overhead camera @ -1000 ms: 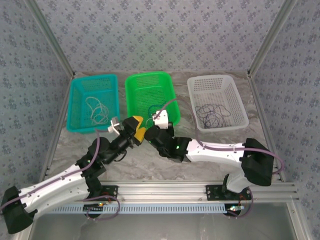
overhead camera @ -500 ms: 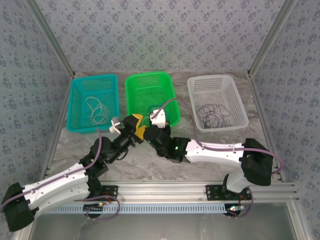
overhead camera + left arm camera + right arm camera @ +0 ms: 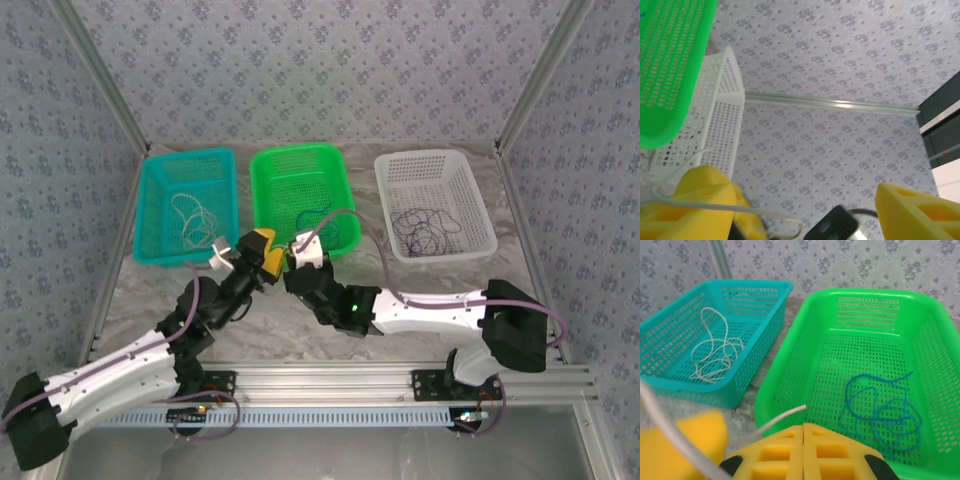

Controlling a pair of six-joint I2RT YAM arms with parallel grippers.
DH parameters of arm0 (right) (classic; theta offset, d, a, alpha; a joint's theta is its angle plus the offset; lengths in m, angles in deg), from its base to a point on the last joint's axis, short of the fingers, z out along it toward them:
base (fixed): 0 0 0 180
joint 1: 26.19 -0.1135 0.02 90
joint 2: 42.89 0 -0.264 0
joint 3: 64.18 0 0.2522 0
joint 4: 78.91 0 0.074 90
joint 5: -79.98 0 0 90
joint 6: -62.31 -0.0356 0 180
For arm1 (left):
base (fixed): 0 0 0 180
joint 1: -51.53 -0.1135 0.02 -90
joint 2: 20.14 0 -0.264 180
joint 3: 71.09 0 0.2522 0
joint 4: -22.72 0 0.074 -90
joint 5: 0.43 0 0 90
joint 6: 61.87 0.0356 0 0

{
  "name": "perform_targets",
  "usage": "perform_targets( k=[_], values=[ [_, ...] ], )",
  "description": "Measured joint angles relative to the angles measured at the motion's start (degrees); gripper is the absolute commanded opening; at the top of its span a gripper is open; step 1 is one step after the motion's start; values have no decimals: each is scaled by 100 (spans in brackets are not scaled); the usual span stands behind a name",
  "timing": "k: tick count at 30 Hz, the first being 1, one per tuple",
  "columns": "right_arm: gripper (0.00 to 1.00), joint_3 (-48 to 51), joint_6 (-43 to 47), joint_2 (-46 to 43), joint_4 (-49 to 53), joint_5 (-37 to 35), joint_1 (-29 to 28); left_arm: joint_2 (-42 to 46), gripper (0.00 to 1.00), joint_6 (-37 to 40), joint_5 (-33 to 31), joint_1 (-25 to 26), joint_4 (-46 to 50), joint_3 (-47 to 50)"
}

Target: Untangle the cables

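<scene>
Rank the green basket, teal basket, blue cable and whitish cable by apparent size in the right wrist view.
1. green basket
2. teal basket, farther off and cropped, so unsure
3. blue cable and whitish cable: similar spread, blue nearer, so not ranked

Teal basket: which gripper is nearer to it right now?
Left. The left gripper sits just off the teal basket's near right corner; the right gripper is farther right, at the green basket's near edge.
</scene>
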Motion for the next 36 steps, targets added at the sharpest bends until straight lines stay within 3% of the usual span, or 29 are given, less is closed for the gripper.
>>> perform_targets(
  k=[6,12,15,21,27,36],
  values=[
    [0,55,68,-87,-125,271,-46,79,51,2,-55,-72,11,2],
    [0,55,173,-103,-190,470,-85,81,12,-85,-151,-74,66,96],
    [0,55,205,-103,-173,533,-111,120,2,-76,-232,-83,157,114],
    [0,52,258,-105,-28,719,-144,595,0,105,-286,-236,581,114],
    [0,-197,306,-2,538,1403,-136,1134,0,649,-52,-553,1768,-2],
    [0,-1106,407,649,1128,2918,-33,820,0,2267,855,-1137,3954,-1580]
  ],
)
